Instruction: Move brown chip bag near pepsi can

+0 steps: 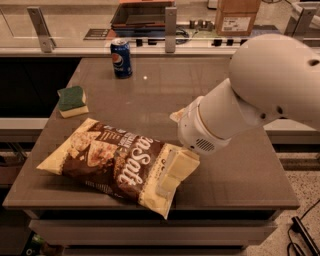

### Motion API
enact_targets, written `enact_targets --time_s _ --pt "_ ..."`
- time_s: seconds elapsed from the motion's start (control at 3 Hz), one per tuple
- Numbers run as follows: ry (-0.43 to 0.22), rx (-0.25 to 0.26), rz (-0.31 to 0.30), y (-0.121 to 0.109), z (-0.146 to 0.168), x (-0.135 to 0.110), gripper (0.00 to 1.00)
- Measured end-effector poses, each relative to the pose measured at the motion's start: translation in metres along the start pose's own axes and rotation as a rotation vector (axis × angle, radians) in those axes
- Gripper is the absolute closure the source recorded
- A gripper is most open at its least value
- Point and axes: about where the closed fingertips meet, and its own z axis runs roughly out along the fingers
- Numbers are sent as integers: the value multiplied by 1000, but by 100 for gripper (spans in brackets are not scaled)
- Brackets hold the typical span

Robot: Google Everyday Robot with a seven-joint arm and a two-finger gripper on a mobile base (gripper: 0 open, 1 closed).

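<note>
The brown chip bag point(112, 163) lies flat on the grey-brown table point(200, 85), at the front left, with white "Salt" lettering facing up. The pepsi can point(121, 58) stands upright at the table's far edge, well apart from the bag. My gripper point(176, 172) hangs from the large white arm point(265, 95) and sits over the bag's right end, its cream fingers point(172, 177) overlapping the bag's yellow edge.
A green-and-yellow sponge point(71, 100) lies at the table's left edge between the bag and the can. A metal rail with posts point(171, 22) runs behind the table. A cardboard box point(236, 15) sits on the counter beyond.
</note>
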Motion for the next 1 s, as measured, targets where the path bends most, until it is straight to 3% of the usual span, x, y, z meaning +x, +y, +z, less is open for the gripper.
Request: enact_targets --time_s 0.33,0.67,1.0 --pt "-64 -130 24 4 13 -6 0" --pt "-84 -213 34 13 20 -12 0" --pt "-55 -238 34 23 21 -22 0"
